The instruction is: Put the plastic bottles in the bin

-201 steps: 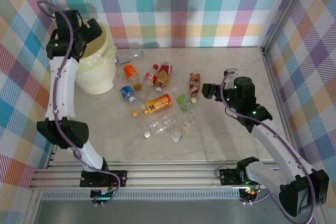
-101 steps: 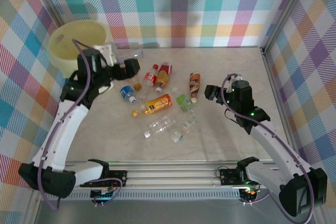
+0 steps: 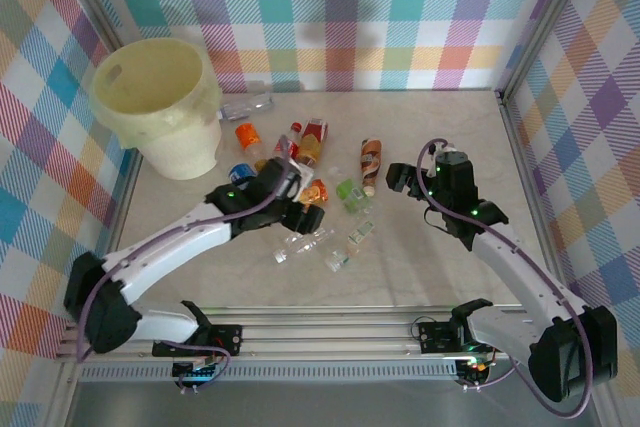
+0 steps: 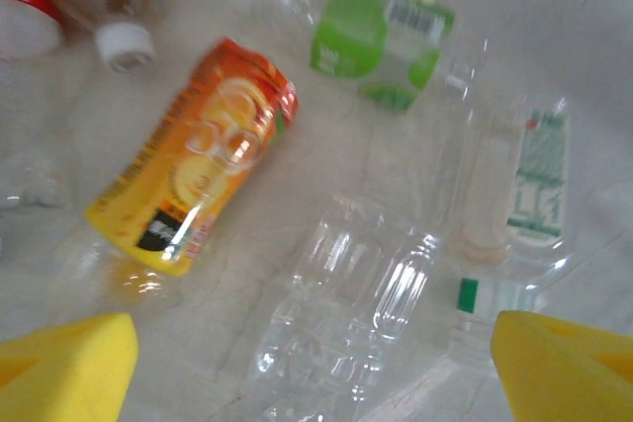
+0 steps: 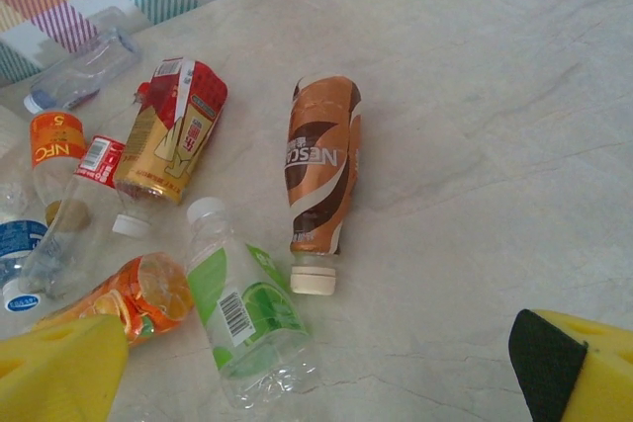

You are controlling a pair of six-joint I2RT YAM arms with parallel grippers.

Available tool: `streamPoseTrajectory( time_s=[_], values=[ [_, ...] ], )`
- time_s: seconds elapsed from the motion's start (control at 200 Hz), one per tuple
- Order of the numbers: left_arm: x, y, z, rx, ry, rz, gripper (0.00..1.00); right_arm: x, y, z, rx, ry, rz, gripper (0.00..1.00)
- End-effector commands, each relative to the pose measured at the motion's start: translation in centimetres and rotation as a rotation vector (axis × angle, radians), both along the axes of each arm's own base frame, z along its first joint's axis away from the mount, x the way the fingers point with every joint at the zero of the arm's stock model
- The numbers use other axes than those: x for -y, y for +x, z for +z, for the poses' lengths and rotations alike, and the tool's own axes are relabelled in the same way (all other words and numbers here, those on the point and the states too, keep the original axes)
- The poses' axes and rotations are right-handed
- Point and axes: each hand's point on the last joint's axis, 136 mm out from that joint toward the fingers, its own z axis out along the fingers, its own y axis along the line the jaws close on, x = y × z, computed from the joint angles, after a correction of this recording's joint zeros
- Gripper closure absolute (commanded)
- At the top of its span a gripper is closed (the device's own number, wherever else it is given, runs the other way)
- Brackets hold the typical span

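One bin (image 3: 178,145), pale cream and round, stands upright at the far left of the table (image 3: 420,282). Two arms reach over the table, with one gripper on each. Eleven plastic bottles (image 3: 349,192) can be counted from above, all lying on the table to the right of the bin. Four are mostly clear. The other seven are labelled brown, red and gold, red, orange with NFC, orange with fruit, green, and blue, one of each.

The left gripper (image 3: 303,213) hangs over the middle of the cluster with its yellow fingers spread wide, gripping nothing. In its wrist view the crushed clear bottle (image 4: 346,313) lies on the table under the gap, and the orange fruit-labelled bottle (image 4: 193,160) lies just beside it. The right gripper (image 3: 402,177) hovers to the right of the brown Nescafe bottle (image 5: 321,170). Its fingers are just as wide apart, and it holds and touches nothing.

From above, the left arm covers part of the blue-labelled bottle (image 3: 240,171) and much of the orange fruit-labelled bottle. The left wrist view is blurred, so most print on the labels cannot be read. In both wrist views the bottom edge cuts off the fingers behind their tips. In the left wrist view, the top edge cuts off the bottles at the upper left. The smallest clear bottle (image 3: 337,260) is hard to make out against the pale table.
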Motion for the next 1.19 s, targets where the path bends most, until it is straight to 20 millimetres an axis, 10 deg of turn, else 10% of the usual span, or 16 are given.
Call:
streamPoseTrajectory(
  time_s=[0.0, 0.185, 0.61, 1.19],
  values=[
    [0.8, -0.8, -3.1, -0.033, 0.17, -0.099, 0.09, -0.9, 0.3, 1.4, 0.039, 0.023, 0.05, 0.0],
    [1.2, -0.3, -7.9, -0.115, 0.296, -0.133, 0.16, -0.9, -0.2, 1.5, 0.042, 0.008, 0.066, 0.0],
    [3.1, 0.7, -11.8, -0.175, 0.294, -0.148, 0.25, -2.0, -0.9, 1.1, 0.019, 0.023, 0.143, 0.0],
    [2.3, 1.2, -9.7, -0.126, 0.235, -0.086, 0.5, -2.8, -1.0, 0.3, -0.014, 0.033, 0.186, 0.0]
  ],
)
